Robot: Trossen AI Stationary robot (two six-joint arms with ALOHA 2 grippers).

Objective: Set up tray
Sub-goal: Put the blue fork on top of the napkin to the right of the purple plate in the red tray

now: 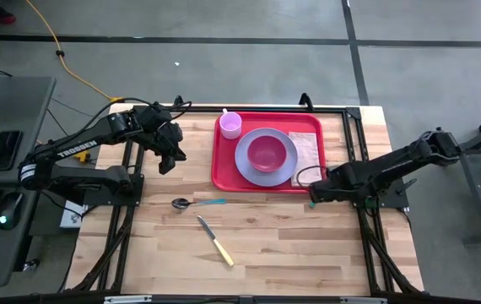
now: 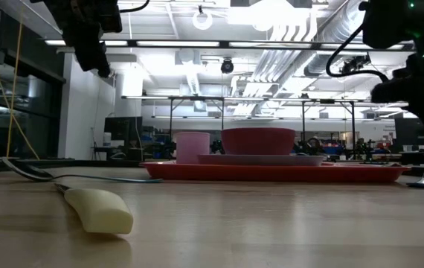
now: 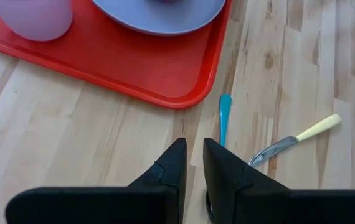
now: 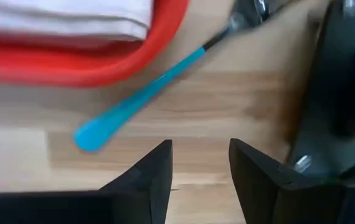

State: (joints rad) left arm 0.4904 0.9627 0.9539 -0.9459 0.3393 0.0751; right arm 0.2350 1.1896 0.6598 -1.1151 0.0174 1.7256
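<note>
The red tray (image 1: 224, 173) sat at the top middle of the table (image 1: 266, 245), with a plate (image 1: 242, 160), bowl (image 1: 267, 153), cup (image 1: 230, 125) and napkin (image 1: 308, 148) on it. The right pincer (image 4: 199, 165) was low by the tray's lower right corner, open and empty, just beside a blue-handled utensil (image 4: 137, 99). I think picking this up was the step; next the pincer had to straddle the handle and close. The left pincer (image 3: 194, 163) hung left of the tray, nearly closed, empty. A spoon (image 1: 191, 203) and knife (image 1: 215, 241) waited below.
</note>
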